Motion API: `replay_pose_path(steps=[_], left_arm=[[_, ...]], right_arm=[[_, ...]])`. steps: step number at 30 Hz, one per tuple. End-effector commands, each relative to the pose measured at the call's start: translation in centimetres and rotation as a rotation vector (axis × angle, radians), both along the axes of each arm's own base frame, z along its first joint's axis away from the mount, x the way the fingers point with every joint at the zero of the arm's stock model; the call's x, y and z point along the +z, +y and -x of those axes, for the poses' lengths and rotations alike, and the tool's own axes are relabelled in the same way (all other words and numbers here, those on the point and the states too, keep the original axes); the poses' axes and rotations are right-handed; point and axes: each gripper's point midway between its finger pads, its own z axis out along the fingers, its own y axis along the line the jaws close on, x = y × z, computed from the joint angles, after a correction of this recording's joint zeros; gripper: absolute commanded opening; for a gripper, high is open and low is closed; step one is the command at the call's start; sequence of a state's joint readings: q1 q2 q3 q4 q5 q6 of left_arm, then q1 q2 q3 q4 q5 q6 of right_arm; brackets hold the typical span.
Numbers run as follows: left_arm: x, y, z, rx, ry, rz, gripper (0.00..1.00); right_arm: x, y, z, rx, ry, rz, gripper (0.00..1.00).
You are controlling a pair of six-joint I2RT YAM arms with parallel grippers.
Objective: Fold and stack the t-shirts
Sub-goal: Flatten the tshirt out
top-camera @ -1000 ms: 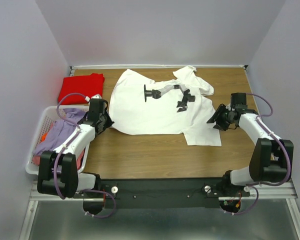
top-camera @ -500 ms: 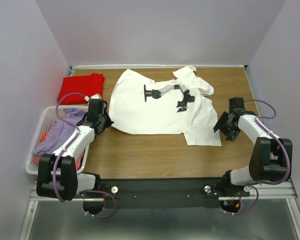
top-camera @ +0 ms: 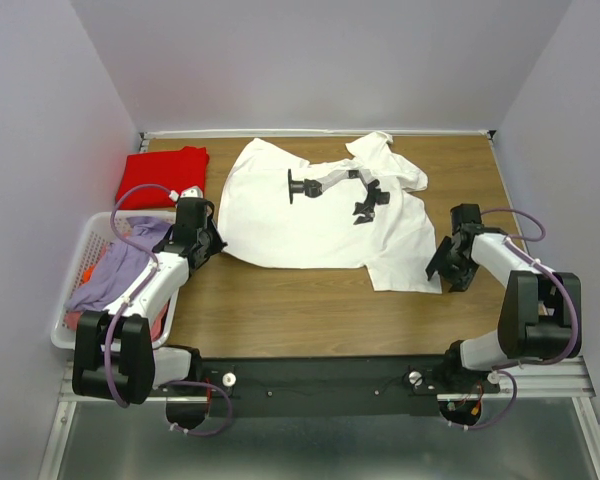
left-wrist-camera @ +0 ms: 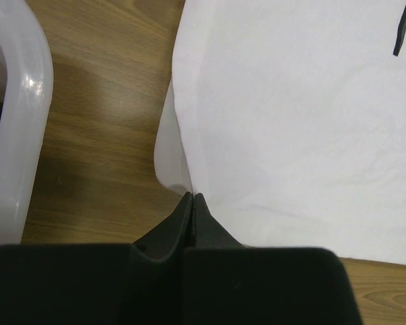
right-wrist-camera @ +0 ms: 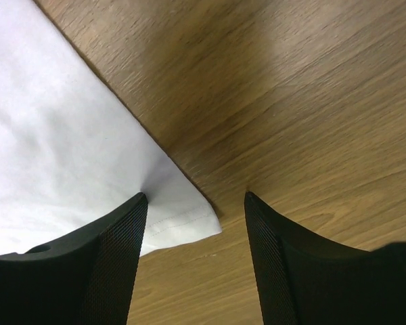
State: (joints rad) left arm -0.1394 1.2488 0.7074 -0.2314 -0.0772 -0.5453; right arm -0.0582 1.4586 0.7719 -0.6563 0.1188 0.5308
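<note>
In the left wrist view the white shirt (left-wrist-camera: 291,135) runs off the top and right edges, its black print (left-wrist-camera: 400,35) only a sliver at the corner, and the basket (left-wrist-camera: 20,122) is cut by the left edge. The left gripper (left-wrist-camera: 191,198) has cloth between its pressed-together fingertips. From above the print is too small to read

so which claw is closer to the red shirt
Left. The left claw pinches the white shirt near the red shirt; the right claw is open at the white shirt's opposite corner.

The left fingers (left-wrist-camera: 179,227) are pressed together, while the right fingers (right-wrist-camera: 115,264) are spread wide apart.
</note>
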Motion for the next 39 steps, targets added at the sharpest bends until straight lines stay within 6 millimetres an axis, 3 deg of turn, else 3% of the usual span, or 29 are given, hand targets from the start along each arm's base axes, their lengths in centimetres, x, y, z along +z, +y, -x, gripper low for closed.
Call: replay_pose_path(steps=[1, 9, 19, 27, 28, 31, 34, 35, 36, 37, 38, 39], left_arm=[[1.0, 0.1, -0.6, -0.003, -0.042, 0.001, 0.00], [0.9, -0.2, -0.7, -0.008, -0.041, 0.012, 0.00], [0.7, 0.0, -0.5, -0.009, -0.037, 0.005, 0.00], [1.1, 0.2, -0.5, 0.000, -0.043, -0.007, 0.00], [1.3, 0.2, -0.7, 0.001, -0.048, -0.008, 0.00], [2.9, 0.1, -2.0, 0.010, -0.086, -0.002, 0.00], [6.3, 0.1, -4.9, 0.029, -0.165, 0.000, 0.00], [8.3, 0.0, -6.9, 0.034, -0.206, 0.000, 0.00], [9.5, 0.1, -8.1, 0.048, -0.234, -0.006, 0.00], [10.4, 0.1, -9.1, 0.051, -0.248, -0.008, 0.00], [12.6, -0.2, -11.3, 0.050, -0.273, -0.006, 0.00], [15.6, -0.6, -13.6, 0.042, -0.326, -0.002, 0.00]], right_arm=[[-0.1, 0.1, 1.3, 0.009, 0.033, 0.029, 0.66], [-1.2, 0.8, 1.8, 0.015, 0.071, 0.022, 0.60], [-4.5, 3.5, 3.4, -0.014, 0.103, -0.127, 0.30], [-3.1, 2.9, 1.9, -0.017, 0.035, -0.096, 0.01], [-2.8, 2.8, 1.5, -0.018, 0.023, -0.091, 0.00], [-0.5, 2.4, -1.2, -0.020, -0.066, -0.071, 0.01], [3.3, 1.5, -6.0, -0.025, -0.199, -0.024, 0.00], [4.4, 1.2, -7.3, -0.026, -0.234, -0.009, 0.00], [7.8, 0.7, -10.5, -0.020, -0.332, 0.018, 0.00], [9.0, 0.5, -11.9, -0.016, -0.363, 0.031, 0.00], [11.0, 0.3, -13.5, -0.013, -0.411, 0.044, 0.00], [14.7, -0.4, -16.1, -0.015, -0.498, 0.074, 0.00]])
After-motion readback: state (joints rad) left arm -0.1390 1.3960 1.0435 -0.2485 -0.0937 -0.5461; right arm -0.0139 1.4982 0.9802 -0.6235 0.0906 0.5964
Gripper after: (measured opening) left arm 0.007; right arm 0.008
